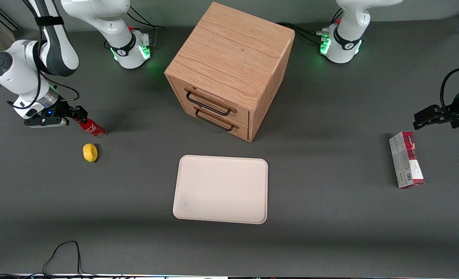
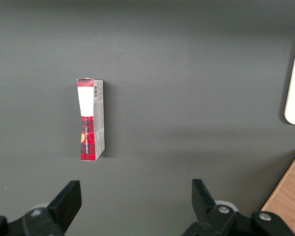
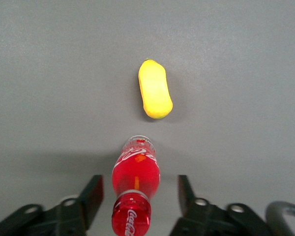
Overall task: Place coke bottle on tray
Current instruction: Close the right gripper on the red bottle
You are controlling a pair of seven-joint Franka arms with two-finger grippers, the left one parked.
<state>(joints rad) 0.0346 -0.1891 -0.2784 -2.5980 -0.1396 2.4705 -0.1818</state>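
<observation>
- The gripper (image 1: 83,114) hovers near the working arm's end of the table (image 1: 330,240), its fingers (image 3: 92,192) spread wide with the coke bottle (image 1: 92,128) between them, not yet pinched; gaps show on both sides in the right wrist view.
- The coke bottle (image 3: 134,189) stands upright on the table, so I judge the task barely begun: grasp, lift, carry and set-down all remain.
- Its long axis runs straight up from the table, cap end up by the gripper, silvery base down on the table, and the lemon (image 1: 90,152) lies just beside that base, apart from it.
- The tray (image 1: 221,189) lies bare in the middle of the table, nearer the front edge than the wooden cabinet (image 1: 229,66), well apart from the bottle.
- A red-and-white carton (image 1: 406,159) lies toward the parked arm's end.
</observation>
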